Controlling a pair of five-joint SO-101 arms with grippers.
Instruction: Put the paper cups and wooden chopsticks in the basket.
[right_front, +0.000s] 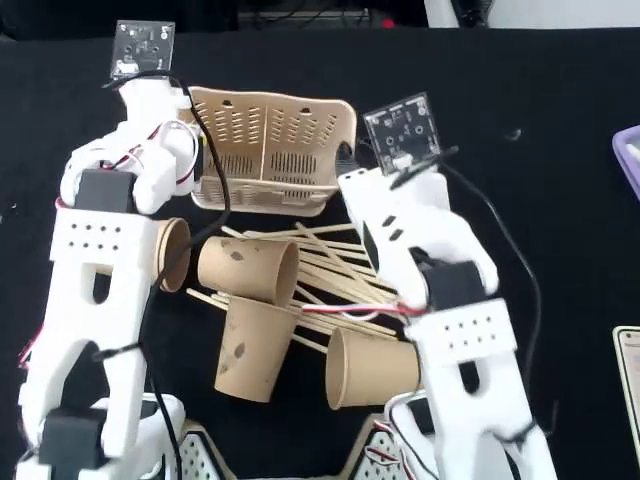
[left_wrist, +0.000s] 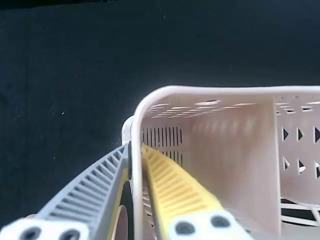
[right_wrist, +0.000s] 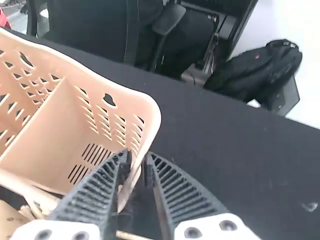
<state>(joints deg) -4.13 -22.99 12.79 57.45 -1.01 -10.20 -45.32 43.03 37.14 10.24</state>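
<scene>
The left gripper (left_wrist: 136, 149) pinches the basket (right_front: 300, 135) rim at its 9 o'clock corner, and the right gripper (right_wrist: 137, 156) pinches it at 3 o'clock. Cups (right_front: 250, 268) and chopsticks (right_front: 345, 275) lie at its 6 o'clock. The cups are probably light and crushable, so take them by the rim. The chopsticks look stiff, thin and slippery.

Black-covered table (right_front: 560, 90), dark office chair (right_wrist: 170, 20) behind, black backpack (right_wrist: 262, 70), white wall (right_wrist: 300, 20)
</scene>
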